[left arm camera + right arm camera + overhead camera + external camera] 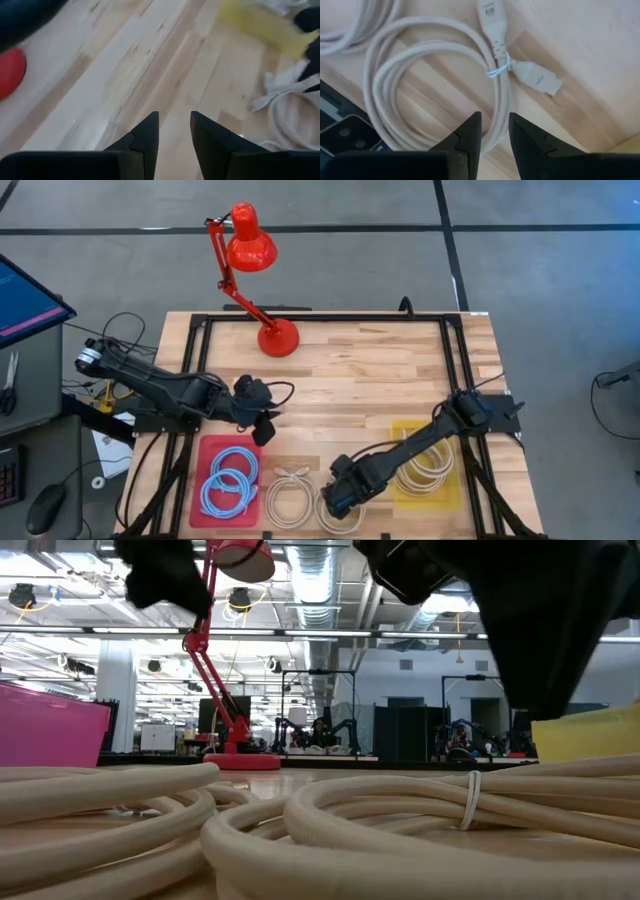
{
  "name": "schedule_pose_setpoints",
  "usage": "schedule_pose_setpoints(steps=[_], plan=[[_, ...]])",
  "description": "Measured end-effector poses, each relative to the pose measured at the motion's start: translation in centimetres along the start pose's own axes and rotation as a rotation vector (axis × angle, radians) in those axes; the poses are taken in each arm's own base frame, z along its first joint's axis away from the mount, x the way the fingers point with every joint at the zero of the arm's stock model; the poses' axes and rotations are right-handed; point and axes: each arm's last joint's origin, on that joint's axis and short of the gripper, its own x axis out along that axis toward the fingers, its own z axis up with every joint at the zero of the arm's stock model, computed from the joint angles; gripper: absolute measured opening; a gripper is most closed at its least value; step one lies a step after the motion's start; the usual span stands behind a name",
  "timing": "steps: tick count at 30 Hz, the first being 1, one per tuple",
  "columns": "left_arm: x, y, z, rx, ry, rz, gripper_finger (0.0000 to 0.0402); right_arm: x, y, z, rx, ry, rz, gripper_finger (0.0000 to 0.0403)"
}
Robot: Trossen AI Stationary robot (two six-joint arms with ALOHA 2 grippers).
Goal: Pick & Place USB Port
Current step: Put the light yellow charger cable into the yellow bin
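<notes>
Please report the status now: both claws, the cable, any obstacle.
Right claw over white USB cable coil, holding nothing. Left claw moves over bare table, empty. Second white coil lies beside the target.

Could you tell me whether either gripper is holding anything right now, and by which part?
Nothing is held. The right gripper hovers above a coiled white cable; the left gripper is over bare table.

Even, bright light falls on the wooden table (370, 370) from above, and the red lamp (250, 240) near its far edge throws only a faint shadow. At table-top height the pale cable coils (330, 830) loom large and soft against glaring ceiling strip lights (250, 630), while dark shapes overhead are mere silhouettes. The left wrist view is smeared, perhaps by motion; the right wrist view shows the white USB cable (495, 75) crisply.
</notes>
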Motion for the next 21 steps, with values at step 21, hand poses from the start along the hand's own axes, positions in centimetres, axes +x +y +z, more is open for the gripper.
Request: schedule_pose_setpoints(steps=[21], plan=[[2.0, 0.9, -3.0, -0.119, 0.080, 0.025, 0.0111, 2.0, -1.0, 0.4, 0.014, 0.007, -0.022, 0.0091]])
